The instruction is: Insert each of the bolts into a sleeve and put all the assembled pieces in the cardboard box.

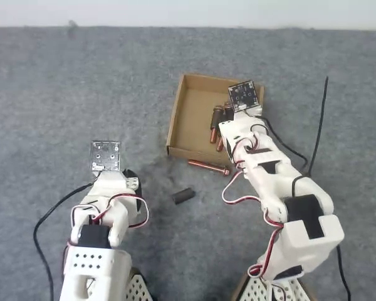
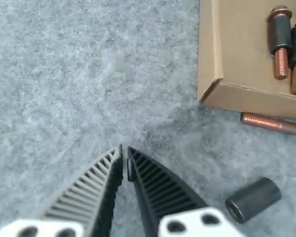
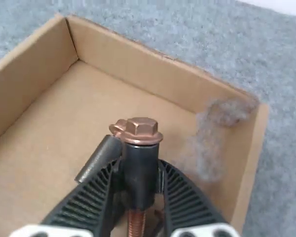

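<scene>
The cardboard box (image 1: 174, 116) sits on the grey carpet (image 1: 69, 81) ahead of the right arm, with assembled pieces (image 1: 217, 125) lying inside. The right gripper (image 3: 138, 170) hangs over the box floor, its jaws pinching a sleeved bolt (image 3: 137, 131) by the black sleeve. The hex head points away from the wrist and the threaded end runs back between the fingers, where it is cut off. Just beside it a dark cylinder (image 3: 96, 159) lies on the cardboard, partly hidden behind one finger; whether a bolt sits in it I cannot tell. A grey fuzzy patch (image 3: 214, 133) against the box wall is hard to make out.

The left gripper (image 2: 124, 150) hovers over the carpet, jaws almost pressed together with only a thin slit between the tips, holding nothing. Near it lies a loose sleeve (image 2: 252, 199), apart from the loose bolt (image 2: 269, 123) that rests just outside the box wall — its head cut off at the edge of the left wrist view. From above, the right arm covers part of the box's contents.
</scene>
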Controlling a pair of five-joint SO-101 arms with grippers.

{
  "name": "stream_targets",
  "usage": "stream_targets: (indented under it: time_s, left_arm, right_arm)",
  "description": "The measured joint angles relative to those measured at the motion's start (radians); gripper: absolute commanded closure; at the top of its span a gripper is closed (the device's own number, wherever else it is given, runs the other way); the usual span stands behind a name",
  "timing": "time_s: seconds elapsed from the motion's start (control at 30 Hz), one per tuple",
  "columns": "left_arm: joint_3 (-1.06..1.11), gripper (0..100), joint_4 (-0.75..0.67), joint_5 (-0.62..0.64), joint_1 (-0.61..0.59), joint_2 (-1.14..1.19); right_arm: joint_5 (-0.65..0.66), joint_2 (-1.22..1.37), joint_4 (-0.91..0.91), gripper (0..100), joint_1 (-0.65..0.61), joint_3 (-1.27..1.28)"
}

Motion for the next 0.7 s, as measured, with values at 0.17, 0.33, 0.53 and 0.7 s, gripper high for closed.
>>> stream_targets:
  time_s: [0.17, 0.33, 0.53, 0.7]
  left_arm:
    - [0.0, 99, 0.0, 0.0, 0.0, 0.0]
    - [0.0, 99, 0.0, 0.0, 0.0, 0.0]
    - [0.0, 99, 0.0, 0.0, 0.0, 0.0]
    - [0.0, 99, 0.0, 0.0, 0.0, 0.0]
  right_arm:
    - [-0.015, 0.0, 0.124, 99.2, 0.021, -0.054]
    - [-0.074, 0.0, 0.201, 99.2, 0.029, -0.084]
    - [-0.083, 0.0, 0.215, 99.1, 0.028, -0.084]
    - [-0.083, 0.0, 0.215, 95.8, 0.028, -0.084]
